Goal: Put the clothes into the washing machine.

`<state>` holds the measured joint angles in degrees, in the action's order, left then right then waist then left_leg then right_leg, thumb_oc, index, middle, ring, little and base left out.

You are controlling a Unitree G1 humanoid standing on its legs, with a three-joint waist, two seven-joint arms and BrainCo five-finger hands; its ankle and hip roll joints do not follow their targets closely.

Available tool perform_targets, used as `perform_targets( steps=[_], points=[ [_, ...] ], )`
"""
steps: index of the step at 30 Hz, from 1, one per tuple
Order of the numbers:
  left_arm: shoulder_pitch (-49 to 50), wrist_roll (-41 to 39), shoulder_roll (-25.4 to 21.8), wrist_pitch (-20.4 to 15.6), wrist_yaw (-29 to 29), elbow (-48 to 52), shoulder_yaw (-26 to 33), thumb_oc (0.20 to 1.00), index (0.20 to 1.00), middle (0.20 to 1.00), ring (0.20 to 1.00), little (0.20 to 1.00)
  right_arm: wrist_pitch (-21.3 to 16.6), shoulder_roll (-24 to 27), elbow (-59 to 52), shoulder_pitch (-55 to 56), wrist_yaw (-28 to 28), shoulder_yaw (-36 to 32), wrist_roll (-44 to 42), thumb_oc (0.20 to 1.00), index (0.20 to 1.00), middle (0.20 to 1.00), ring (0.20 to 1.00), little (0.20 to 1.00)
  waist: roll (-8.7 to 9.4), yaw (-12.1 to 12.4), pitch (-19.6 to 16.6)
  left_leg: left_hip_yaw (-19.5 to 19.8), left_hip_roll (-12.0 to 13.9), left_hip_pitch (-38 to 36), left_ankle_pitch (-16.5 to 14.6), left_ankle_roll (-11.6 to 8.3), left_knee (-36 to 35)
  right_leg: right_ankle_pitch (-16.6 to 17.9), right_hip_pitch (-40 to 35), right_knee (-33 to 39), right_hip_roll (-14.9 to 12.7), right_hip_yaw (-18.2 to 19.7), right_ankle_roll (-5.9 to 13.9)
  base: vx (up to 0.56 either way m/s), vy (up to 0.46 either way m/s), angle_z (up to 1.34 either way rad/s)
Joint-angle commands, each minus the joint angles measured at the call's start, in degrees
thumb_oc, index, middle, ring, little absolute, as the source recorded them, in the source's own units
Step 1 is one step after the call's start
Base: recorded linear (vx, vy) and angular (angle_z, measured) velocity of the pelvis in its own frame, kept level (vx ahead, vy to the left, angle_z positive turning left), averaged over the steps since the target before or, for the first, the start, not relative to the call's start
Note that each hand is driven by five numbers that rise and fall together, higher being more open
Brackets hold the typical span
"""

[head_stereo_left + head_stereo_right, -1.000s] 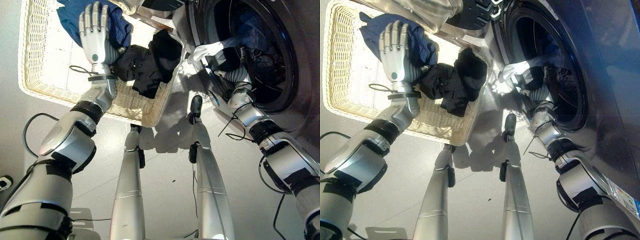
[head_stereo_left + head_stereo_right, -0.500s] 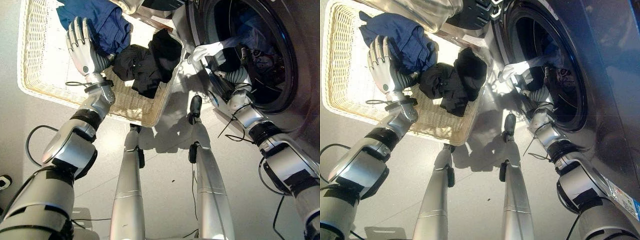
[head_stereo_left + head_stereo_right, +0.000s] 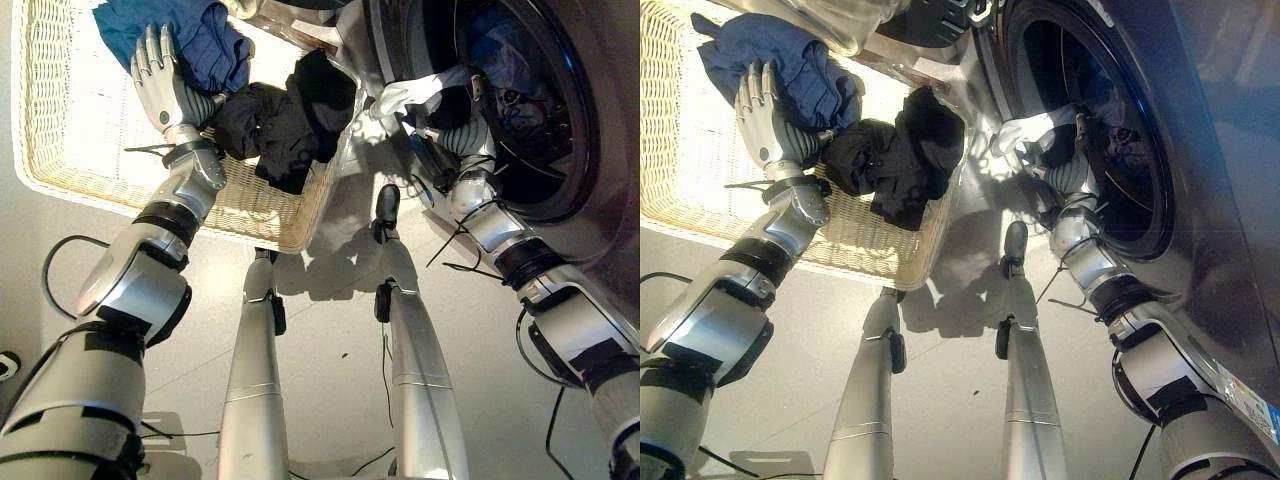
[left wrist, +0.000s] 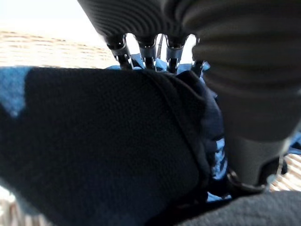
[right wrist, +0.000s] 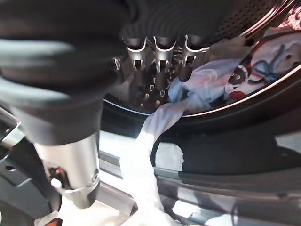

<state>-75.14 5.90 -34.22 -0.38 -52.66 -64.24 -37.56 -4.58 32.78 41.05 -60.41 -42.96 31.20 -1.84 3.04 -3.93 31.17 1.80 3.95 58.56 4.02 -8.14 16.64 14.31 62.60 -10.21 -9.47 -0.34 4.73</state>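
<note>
A blue garment (image 3: 200, 35) lies at the far end of the wicker basket (image 3: 100, 195), with a black garment (image 3: 290, 110) heaped beside it against the basket's right wall. My left hand (image 3: 158, 80) is open, its straight fingers (image 4: 146, 49) resting on the blue garment's edge. My right hand (image 3: 455, 130) reaches into the washing machine's round opening (image 3: 570, 150), fingers (image 5: 157, 54) relaxed and open, pointing into the drum. A white cloth (image 3: 410, 92) hangs out of the drum over the door rim, just beside that hand. More clothes (image 5: 244, 70) lie inside the drum.
The basket stands on the grey floor (image 3: 330, 330) left of the machine, its right corner close to the machine's front. The machine's dark front panel (image 3: 1230, 200) fills the right side.
The camera has shifted a little. My left hand, drawn back off the blue garment half a second ago, has its fingertips on it again. The right hand has hardly moved.
</note>
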Motion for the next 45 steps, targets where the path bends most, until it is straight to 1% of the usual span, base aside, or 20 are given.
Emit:
perform_targets(
  steps=[1, 2, 3, 4, 5, 6, 13, 24, 29, 31, 33, 35, 36, 37, 38, 39, 40, 42, 43, 45],
  points=[
    [-1.04, -0.35, -1.33, 0.98, 0.40, -0.95, 1.58, 1.000, 1.000, 1.000, 1.000, 1.000, -0.10, 3.00, -4.09, 1.14, -1.32, 0.19, 2.05, 1.000, 1.000, 1.000, 1.000, 1.000, -1.75, -0.33, -1.38, 1.61, -0.28, -0.59, 2.81, 2.15, -2.46, -4.16, 0.63, -6.90, 0.47, -1.46, 3.85, 0.00, 0.000, 0.00],
    [-1.22, -0.42, -1.37, 1.48, 1.73, -1.28, 1.44, 1.000, 1.000, 1.000, 1.000, 1.000, 0.01, 3.05, -4.33, 0.98, -1.29, 0.25, 2.10, 1.000, 1.000, 1.000, 1.000, 1.000, -1.72, -0.38, -1.38, 1.60, -0.26, -0.49, 2.87, 2.12, -2.47, -4.14, 0.72, -6.86, 0.45, -1.43, 3.85, 0.00, 0.000, 0.00],
    [-1.40, -0.45, -1.36, 1.64, 2.56, -1.43, 1.26, 0.464, 0.464, 0.464, 0.464, 0.464, 0.16, 3.04, -4.51, 0.86, -1.29, 0.27, 2.17, 1.000, 1.000, 1.000, 1.000, 1.000, -1.71, -0.44, -1.38, 1.60, -0.27, -0.43, 2.90, 2.13, -2.50, -4.10, 0.80, -6.82, 0.47, -1.40, 3.83, 0.00, 0.000, 0.00],
    [-1.40, -0.45, -1.36, 1.64, 2.56, -1.43, 1.26, 0.464, 0.464, 0.464, 0.464, 0.464, 0.16, 3.04, -4.51, 0.86, -1.29, 0.27, 2.17, 1.000, 1.000, 1.000, 1.000, 1.000, -1.71, -0.44, -1.38, 1.60, -0.27, -0.43, 2.90, 2.13, -2.50, -4.10, 0.80, -6.82, 0.47, -1.40, 3.83, 0.00, 0.000, 0.00],
    [-1.46, -0.58, -1.36, 1.78, 2.91, -1.47, 1.20, 0.351, 0.351, 0.351, 0.351, 0.351, 0.19, 3.04, -4.56, 0.83, -1.30, 0.27, 2.23, 1.000, 1.000, 1.000, 1.000, 1.000, -1.70, -0.45, -1.38, 1.60, -0.27, -0.41, 2.91, 2.13, -2.52, -4.09, 0.83, -6.81, 0.48, -1.39, 3.82, 0.00, 0.000, 0.00],
    [-1.36, -1.10, -1.42, 2.21, 4.63, -1.28, 1.01, 0.200, 0.200, 0.200, 0.200, 0.200, 0.40, 3.14, -5.29, 1.03, -1.34, 0.20, 2.44, 1.000, 1.000, 1.000, 1.000, 1.000, -1.70, -0.53, -1.38, 1.63, -0.24, -0.31, 2.95, 2.11, -2.53, -4.08, 0.97, -6.81, 0.58, -1.24, 3.81, 0.00, 0.000, 0.00],
    [-0.93, -2.60, -1.93, 3.17, 7.23, -0.64, 1.23, 0.200, 0.200, 0.200, 0.200, 0.200, 0.25, 3.47, -7.26, 1.86, -1.08, -0.72, 3.08, 1.000, 1.000, 1.000, 1.000, 1.000, -1.58, -0.60, -1.38, 1.63, -0.21, -0.17, 3.03, 2.14, -2.54, -3.94, 0.99, -6.58, 0.57, -1.18, 3.98, 0.00, 0.000, 0.00],
    [0.52, -4.89, -1.73, 1.96, 8.93, -0.37, 2.56, 0.200, 0.200, 0.200, 0.200, 0.200, -1.93, 2.91, -10.12, 3.27, -1.12, -2.08, 1.76, 1.000, 1.000, 1.000, 1.000, 1.000, -1.49, -0.64, -1.38, 1.86, -0.17, -0.35, 3.18, 2.15, -2.56, -3.84, 0.90, -6.64, 0.56, -0.99, 4.01, 0.00, 0.000, 0.00],
    [1.88, -6.82, -1.18, -1.02, 8.89, 0.40, 4.19, 0.200, 0.200, 0.200, 0.200, 0.200, -4.61, 1.70, -11.92, 4.61, 0.21, -3.87, -1.47, 1.000, 1.000, 1.000, 1.000, 1.000, -1.38, -0.64, -1.38, 1.89, -0.09, -0.49, 3.18, 2.16, -2.57, -3.84, 0.78, -6.65, 0.58, -0.91, 4.02, 0.00, 0.000, 0.00],
    [3.38, -11.14, -0.86, -6.74, 6.86, 2.54, 6.18, 0.200, 0.200, 0.200, 0.200, 0.200, -7.90, 0.62, -13.64, 6.10, 3.13, -5.39, -7.39, 1.000, 1.000, 1.000, 1.000, 1.000, -1.39, -0.51, -1.38, 1.91, 0.06, -0.62, 3.20, 2.10, -2.75, -3.96, 0.70, -6.70, 0.61, -0.86, 4.01, 0.00, 0.000, 0.00],
    [5.04, -12.52, -0.48, -11.69, 5.09, 4.95, 8.44, 0.200, 0.200, 0.200, 0.200, 0.200, -11.27, -0.48, -15.66, 7.89, 7.44, -6.96, -12.96, 1.000, 1.000, 1.000, 1.000, 1.000, -1.30, -0.38, -1.38, 2.00, 0.13, -0.66, 3.16, 2.05, -2.85, -4.06, 0.68, -6.73, 0.59, -0.87, 4.01, 0.00, 0.000, 0.00],
    [9.12, -12.18, 0.51, -20.32, 2.76, 10.62, 11.80, 0.200, 0.200, 0.200, 0.200, 0.200, -15.74, -3.37, -19.83, 12.47, 15.49, -9.89, -21.97, 1.000, 1.000, 1.000, 1.000, 1.000, -1.11, -0.01, -1.38, 2.37, 0.07, -0.85, 3.04, 2.01, -3.02, -4.24, 0.40, -6.70, 0.64, -1.06, 3.93, -0.01, -0.049, -0.01],
    [11.67, -11.19, 1.59, -23.23, 0.72, 15.05, 13.22, 0.200, 0.200, 0.200, 0.200, 0.200, -16.40, -5.01, -22.31, 14.83, 18.21, -11.35, -23.91, 1.000, 1.000, 1.000, 1.000, 1.000, -1.00, 0.30, -1.38, 2.54, 0.00, -0.79, 3.05, 2.08, -3.22, -4.28, 0.36, -6.66, 0.65, -1.25, 3.91, -0.01, -0.052, -0.01],
    [12.29, -10.96, 1.79, -23.82, 0.40, 15.80, 13.48, 0.200, 0.200, 0.200, 0.200, 0.200, -16.51, -5.22, -22.69, 15.28, 18.73, -11.54, -24.21, 1.000, 1.000, 1.000, 1.000, 1.000, -1.01, 0.36, -1.38, 2.59, -0.02, -0.88, 3.04, 2.09, -3.28, -4.28, 0.26, -6.62, 0.66, -1.30, 3.92, -0.01, -0.057, -0.01],
    [15.53, -9.17, 3.21, -27.36, -1.48, 20.74, 14.89, 0.200, 0.200, 0.200, 0.200, 0.200, -16.80, -6.71, -25.51, 17.32, 21.46, -12.84, -25.35, 1.000, 1.000, 1.000, 1.000, 1.000, -0.98, 0.76, -1.38, 2.79, -0.10, -0.79, 3.00, 2.25, -3.45, -4.29, 0.39, -6.79, 0.67, -1.52, 3.93, 0.00, -0.062, 0.01],
    [19.95, -5.20, 5.20, -32.35, -3.22, 26.92, 16.78, 0.200, 0.200, 0.200, 0.200, 0.200, -16.82, -8.53, -29.37, 20.24, 25.29, -14.04, -27.32, 1.000, 1.000, 1.000, 1.000, 1.000, -0.98, 1.40, -1.38, 3.15, -0.32, -0.88, 2.90, 2.53, -3.61, -4.39, 0.22, -6.99, 0.64, -1.88, 3.92, 0.00, -0.061, 0.02],
    [20.75, -4.47, 5.70, -32.73, -3.21, 28.10, 17.18, 0.200, 0.200, 0.200, 0.200, 0.200, -16.72, -8.87, -30.08, 20.77, 26.00, -14.25, -27.51, 1.000, 1.000, 1.000, 1.000, 1.000, -0.98, 1.49, -1.38, 3.18, -0.33, -0.92, 2.89, 2.58, -3.60, -4.41, 0.16, -7.05, 0.64, -1.96, 3.92, 0.00, -0.054, 0.03],
    [23.75, -0.28, 7.71, -37.24, -3.83, 32.59, 19.00, 0.200, 0.200, 0.200, 0.200, 0.200, -16.53, -10.28, -33.14, 22.76, 30.14, -15.11, -30.26, 1.000, 1.000, 1.000, 1.000, 1.000, -0.84, 1.94, -1.38, 3.39, -0.44, -1.07, 2.82, 2.83, -3.71, -4.42, -0.08, -7.15, 0.57, -2.27, 3.92, 0.00, -0.047, 0.05],
    [26.45, 3.13, 8.79, -38.38, -4.19, 37.86, 19.76, 0.200, 0.200, 0.200, 0.200, 0.200, -15.52, -11.46, -35.66, 24.41, 32.59, -15.63, -31.52, 1.000, 1.000, 1.000, 1.000, 1.000, -0.81, 2.36, -1.38, 3.63, -0.57, -1.29, 2.72, 3.03, -3.76, -4.49, -0.37, -7.32, 0.45, -2.63, 4.02, 0.00, -0.060, 0.07],
    [28.40, 7.49, 9.49, -39.57, -4.21, 42.33, 20.22, 0.200, 0.200, 0.200, 0.200, 0.200, -14.85, -12.29, -37.44, 25.34, 36.11, -16.08, -34.42, 1.000, 1.000, 1.000, 1.000, 1.000, -0.68, 2.79, -1.38, 3.91, -0.71, -1.39, 2.62, 3.19, -3.73, -4.43, -0.63, -7.34, 0.27, -3.03, 4.13, 0.00, -0.060, 0.06]
  ],
)
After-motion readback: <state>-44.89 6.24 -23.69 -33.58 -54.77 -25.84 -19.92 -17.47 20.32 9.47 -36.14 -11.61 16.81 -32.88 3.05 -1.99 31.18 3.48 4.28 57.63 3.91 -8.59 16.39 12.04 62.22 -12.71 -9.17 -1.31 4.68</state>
